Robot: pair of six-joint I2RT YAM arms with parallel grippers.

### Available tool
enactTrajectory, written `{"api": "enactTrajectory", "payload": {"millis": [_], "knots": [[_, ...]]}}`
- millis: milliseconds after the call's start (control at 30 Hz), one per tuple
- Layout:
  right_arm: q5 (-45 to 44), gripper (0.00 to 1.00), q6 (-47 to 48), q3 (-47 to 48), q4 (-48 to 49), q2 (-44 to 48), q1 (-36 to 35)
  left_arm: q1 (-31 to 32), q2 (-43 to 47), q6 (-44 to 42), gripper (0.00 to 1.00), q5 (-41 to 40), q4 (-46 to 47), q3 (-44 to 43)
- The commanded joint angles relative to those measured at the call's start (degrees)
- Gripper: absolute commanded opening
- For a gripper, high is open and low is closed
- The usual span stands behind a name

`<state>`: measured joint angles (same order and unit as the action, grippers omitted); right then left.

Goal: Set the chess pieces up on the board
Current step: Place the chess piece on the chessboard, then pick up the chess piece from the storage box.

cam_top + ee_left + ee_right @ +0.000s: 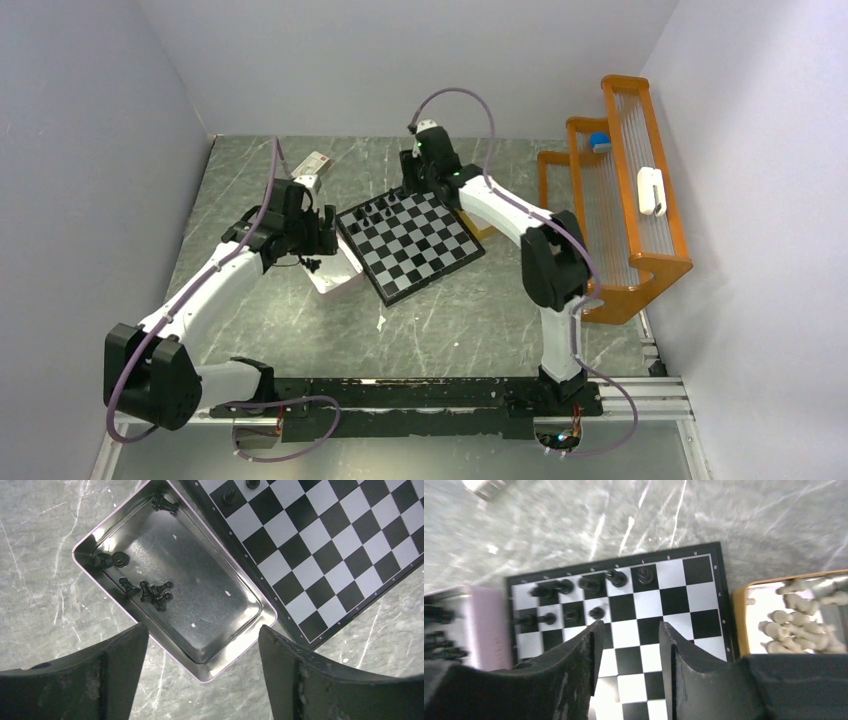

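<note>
The chessboard (425,250) lies tilted mid-table. Several black chess pieces (375,212) stand along its far-left edge; the right wrist view shows them in two rows (589,585). More black pieces (150,592) lie in an open metal tin (210,590) left of the board (325,545). Cream-white pieces (799,620) lie in a tan tray (740,615) right of the board (674,600). My left gripper (202,629) is open and empty above the tin's near corner. My right gripper (629,626) is open and empty above the board, just near the black rows.
An orange wire rack (620,200) stands along the right wall, holding a white object (650,190) and a blue one (599,141). A small white box (312,162) lies at the back left. The tin (335,275) touches the board's left side.
</note>
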<state>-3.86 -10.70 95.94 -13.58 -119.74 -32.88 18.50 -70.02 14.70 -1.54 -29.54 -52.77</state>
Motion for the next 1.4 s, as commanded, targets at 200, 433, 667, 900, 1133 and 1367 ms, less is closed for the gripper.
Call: {"api": "enactTrajectory", "payload": {"millis": [200,433,667,900,1133,1367], "knots": [[8.88,0.87,-4.71,-15.79,5.57,24.32,0.62,-1.27,-5.38,0.84,0.58,-1.69,-1.36,-5.55],[12.78,1.0,-6.59,-29.99,12.88,39.61,0.59,-1.97,-13.14,-0.62,0.52,-4.2,-1.7,-9.61],[17.29,1.0,-10.31,-38.24,19.1,47.65,0.47,-1.98,-19.92,0.69,0.39,-7.88,-2.38,-15.14],[18.23,1.0,-10.14,-41.03,19.17,49.87,0.45,-1.98,-26.61,-5.64,0.41,-17.22,-9.56,-19.22],[20.26,1.0,-11.53,-42.77,22.01,51.07,0.53,-2.57,-26.66,-2.85,0.38,-20.42,-6.52,-17.62],[19.98,1.0,-11.26,-43.38,22.11,51.18,0.45,-3.64,-27.91,-3.27,0.4,-18.53,-4.46,-16.16]]}}
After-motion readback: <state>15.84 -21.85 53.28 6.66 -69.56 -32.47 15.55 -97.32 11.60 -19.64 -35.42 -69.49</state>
